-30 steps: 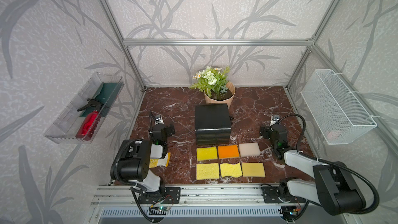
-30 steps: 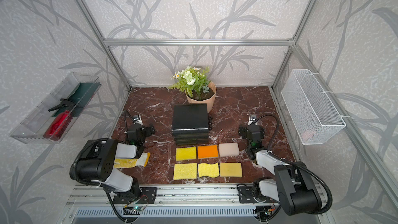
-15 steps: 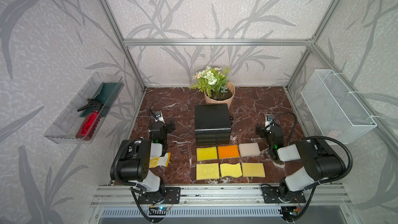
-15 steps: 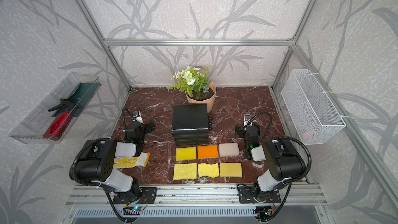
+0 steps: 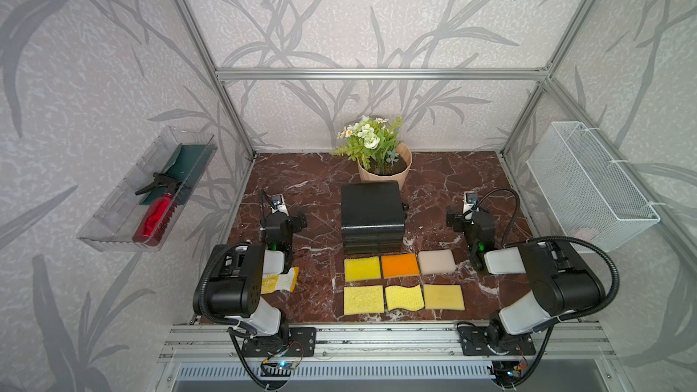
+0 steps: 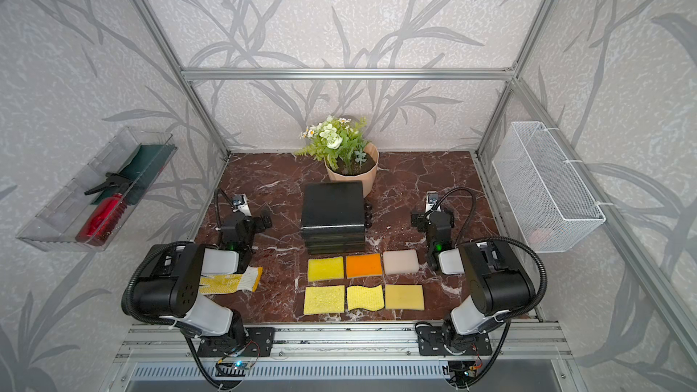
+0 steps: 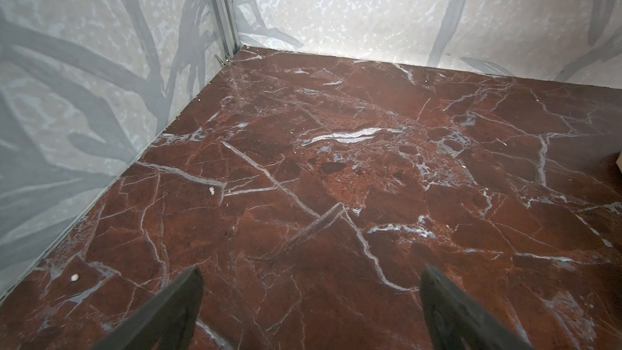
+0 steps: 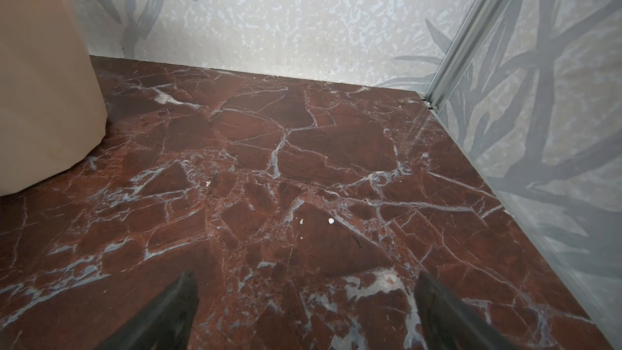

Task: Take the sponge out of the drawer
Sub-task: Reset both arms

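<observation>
The black drawer unit [image 5: 372, 216] [image 6: 333, 214] stands mid-table in both top views with its drawers shut. The sponge is hidden; nothing of the drawers' insides shows. My left gripper [image 5: 282, 220] [image 7: 311, 284] hovers low over bare marble to the left of the unit. It is open, with nothing between its dark fingers [image 7: 175, 311]. My right gripper [image 5: 469, 220] [image 8: 304, 289] sits to the right of the unit at about the same depth. It is also open and empty, over bare marble.
Several flat foam rectangles, yellow [image 5: 362, 268], orange [image 5: 399, 265] and beige [image 5: 436, 262], lie in two rows in front of the unit. A flower pot [image 5: 384, 167] [image 8: 43, 72] stands behind it. A knit glove [image 5: 279, 282] lies by the left arm. A clear wall tray [image 5: 113, 228] and a wire basket [image 5: 588, 186] hang on the side walls.
The right arm's elbow has swung up and inward from the front right corner, and its gripper has shifted slightly left and back. The left arm has hardly moved. Both grippers stayed open.
</observation>
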Available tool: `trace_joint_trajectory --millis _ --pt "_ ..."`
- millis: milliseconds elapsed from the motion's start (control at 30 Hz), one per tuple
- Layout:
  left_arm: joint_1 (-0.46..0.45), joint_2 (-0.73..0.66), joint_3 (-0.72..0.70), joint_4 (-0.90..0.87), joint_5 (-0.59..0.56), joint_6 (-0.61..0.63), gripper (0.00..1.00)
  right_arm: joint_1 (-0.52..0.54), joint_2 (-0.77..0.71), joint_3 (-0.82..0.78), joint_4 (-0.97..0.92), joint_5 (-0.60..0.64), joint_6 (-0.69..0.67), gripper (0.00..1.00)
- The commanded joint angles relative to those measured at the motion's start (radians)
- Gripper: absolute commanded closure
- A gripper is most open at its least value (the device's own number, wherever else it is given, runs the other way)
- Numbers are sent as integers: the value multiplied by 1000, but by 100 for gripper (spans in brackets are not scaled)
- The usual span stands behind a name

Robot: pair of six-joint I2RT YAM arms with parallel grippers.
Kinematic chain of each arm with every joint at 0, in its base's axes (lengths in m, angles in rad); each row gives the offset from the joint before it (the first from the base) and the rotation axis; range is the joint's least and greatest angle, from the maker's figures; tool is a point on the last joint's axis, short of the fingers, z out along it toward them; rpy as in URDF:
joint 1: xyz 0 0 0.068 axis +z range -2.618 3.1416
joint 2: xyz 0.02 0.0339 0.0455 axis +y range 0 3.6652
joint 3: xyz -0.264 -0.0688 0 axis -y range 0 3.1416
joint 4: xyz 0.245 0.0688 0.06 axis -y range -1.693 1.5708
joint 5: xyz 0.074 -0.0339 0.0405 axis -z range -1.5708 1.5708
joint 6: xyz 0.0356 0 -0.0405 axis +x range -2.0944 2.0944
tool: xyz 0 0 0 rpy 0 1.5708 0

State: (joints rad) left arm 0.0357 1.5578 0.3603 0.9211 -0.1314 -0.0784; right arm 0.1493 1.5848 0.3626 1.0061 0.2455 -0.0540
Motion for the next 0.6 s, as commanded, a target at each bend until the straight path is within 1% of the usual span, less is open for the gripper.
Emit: trace_joint_trajectory --millis 0,567 --pt "3 5 8 35 3 23 1 2 10 -7 25 14 -4 1" --pt "1 4 10 30 3 25 1 2 10 -6 25 15 -5 1"
